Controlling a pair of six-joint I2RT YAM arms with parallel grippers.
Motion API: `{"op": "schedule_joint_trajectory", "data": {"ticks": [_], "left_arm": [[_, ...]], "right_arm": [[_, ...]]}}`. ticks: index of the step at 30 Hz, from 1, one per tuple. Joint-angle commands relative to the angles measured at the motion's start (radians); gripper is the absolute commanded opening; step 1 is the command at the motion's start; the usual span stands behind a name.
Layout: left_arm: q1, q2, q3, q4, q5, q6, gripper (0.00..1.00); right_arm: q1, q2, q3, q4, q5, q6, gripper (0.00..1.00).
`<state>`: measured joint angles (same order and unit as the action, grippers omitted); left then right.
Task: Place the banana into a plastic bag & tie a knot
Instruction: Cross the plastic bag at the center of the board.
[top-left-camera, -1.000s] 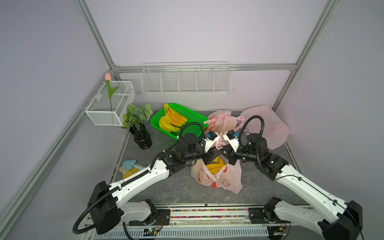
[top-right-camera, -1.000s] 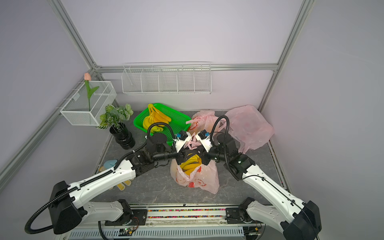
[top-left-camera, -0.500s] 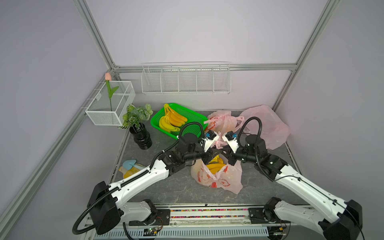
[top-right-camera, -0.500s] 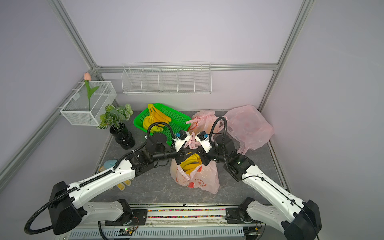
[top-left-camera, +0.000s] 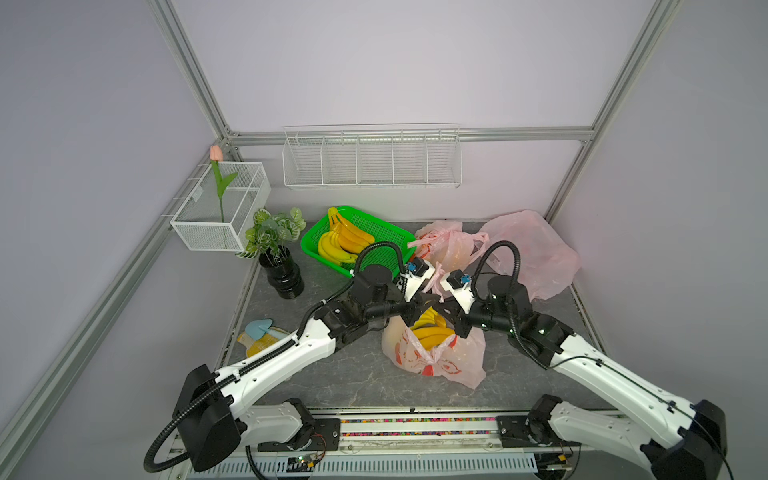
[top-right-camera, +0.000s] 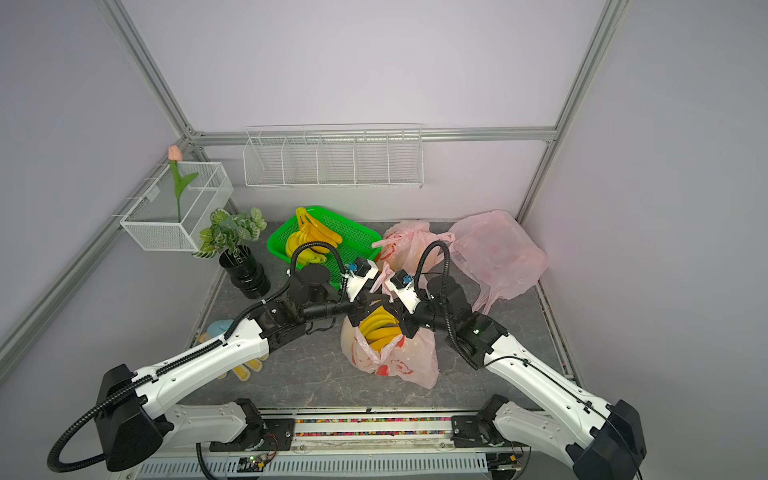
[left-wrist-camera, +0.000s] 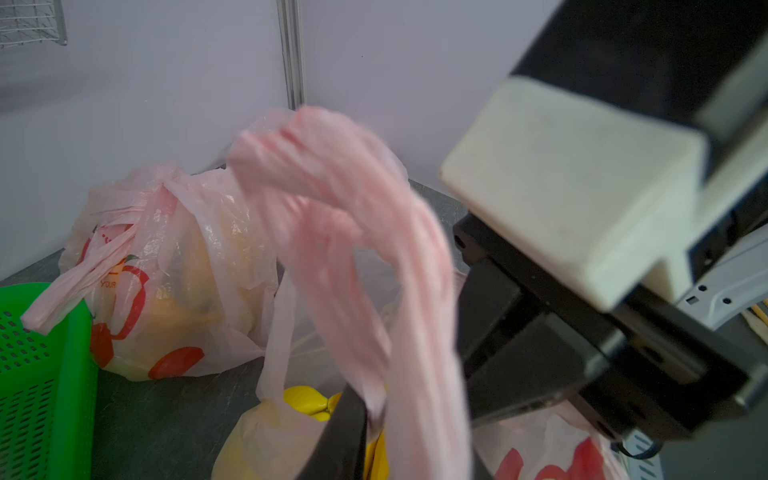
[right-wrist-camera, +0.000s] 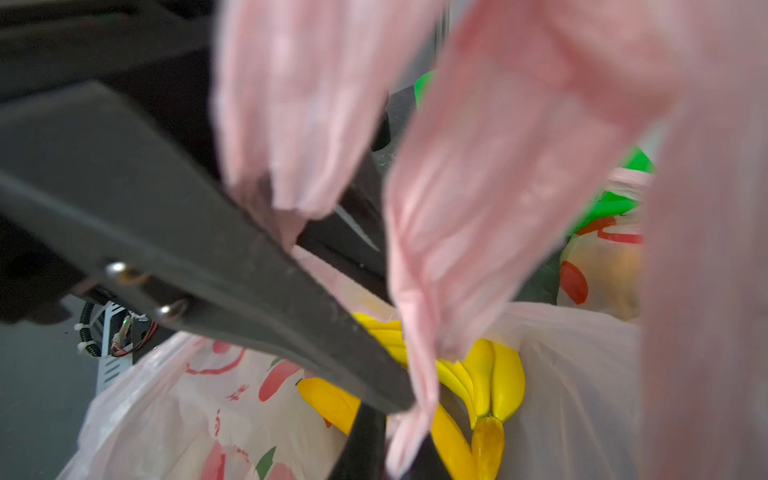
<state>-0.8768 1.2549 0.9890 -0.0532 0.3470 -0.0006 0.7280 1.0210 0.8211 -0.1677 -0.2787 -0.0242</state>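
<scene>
The pink plastic bag (top-left-camera: 436, 361) (top-right-camera: 399, 361) stands open in the middle of the table, and the yellow banana bunch (top-left-camera: 432, 330) (top-right-camera: 380, 328) (right-wrist-camera: 490, 374) sits inside it. Both grippers meet over its mouth. My left gripper (top-left-camera: 419, 307) (top-right-camera: 365, 307) (left-wrist-camera: 386, 440) is shut on a twisted bag handle (left-wrist-camera: 340, 232). In the right wrist view the left fingers (right-wrist-camera: 208, 257) pinch that strip. My right gripper (top-left-camera: 449, 313) (top-right-camera: 395, 311) (right-wrist-camera: 399, 453) is shut on the other handle (right-wrist-camera: 419, 399). Both handles (top-left-camera: 436, 282) rise between the wrists.
A green basket (top-left-camera: 382, 235) holding more bananas stands behind the left wrist. Next to it lie a tied pink bag (top-left-camera: 446, 245) and an empty pink bag (top-left-camera: 532, 253). A potted plant (top-left-camera: 284, 274), a wire basket (top-left-camera: 220, 208) and gloves (top-left-camera: 259, 334) line the left side.
My right gripper has shifted slightly left toward the left gripper. The left jaws have narrowed onto the handle. The bag and banana stay in place.
</scene>
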Motion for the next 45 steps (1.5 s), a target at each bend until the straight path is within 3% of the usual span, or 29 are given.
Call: {"op": "schedule_joint_trajectory", "data": {"ticks": [1,16,21,27,35,45], "left_arm": [[0.005,-0.019,-0.005,0.026,0.008,0.006,0.29],[0.005,-0.008,0.019,0.009,0.081,0.004,0.42],[0.005,0.018,0.043,-0.006,0.092,0.001,0.25],[0.007,0.006,0.026,-0.013,0.041,0.014,0.02],[0.01,-0.013,-0.017,-0.002,0.033,0.042,0.02],[0.008,0.024,-0.017,0.016,0.189,0.139,0.03]], "right_arm": [[0.006,-0.015,-0.003,-0.004,-0.038,-0.022,0.1],[0.036,0.01,-0.003,-0.025,0.019,-0.05,0.1],[0.042,0.011,0.0,-0.023,0.023,-0.049,0.15],[0.033,-0.068,-0.016,-0.03,0.049,-0.006,0.44],[-0.03,-0.214,0.009,-0.066,0.05,0.091,0.59],[-0.099,-0.074,0.176,-0.078,-0.001,0.111,0.57]]}}
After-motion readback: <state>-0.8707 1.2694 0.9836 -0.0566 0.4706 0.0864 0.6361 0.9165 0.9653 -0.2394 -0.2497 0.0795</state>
